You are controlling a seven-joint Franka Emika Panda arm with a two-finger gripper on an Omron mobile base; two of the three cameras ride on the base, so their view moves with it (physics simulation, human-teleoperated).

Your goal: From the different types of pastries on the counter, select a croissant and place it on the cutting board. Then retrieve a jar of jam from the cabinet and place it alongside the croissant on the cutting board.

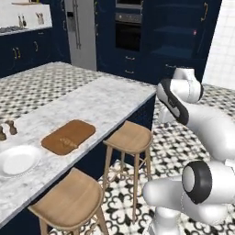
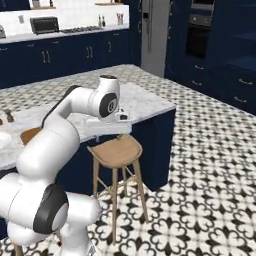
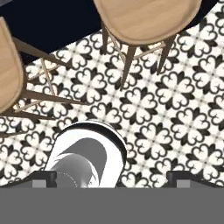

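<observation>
One brown cutting board lies on the marble counter, and one croissant rests on its near half, a small tan lump on the wood. Just beside the board, on the side away from the counter's free end, sits one white plate; beyond the plate stand two small dark shakers (salt and pepper mills, by their shape). Two wooden stools are tucked against the counter below the board – one nearer the counter's free end, the other closer to the camera. In the hand view the gripper points down at the patterned floor tiles between those two stool seats, its two dark fingertips set wide apart with nothing between them – the pincer is spread and empty
</observation>
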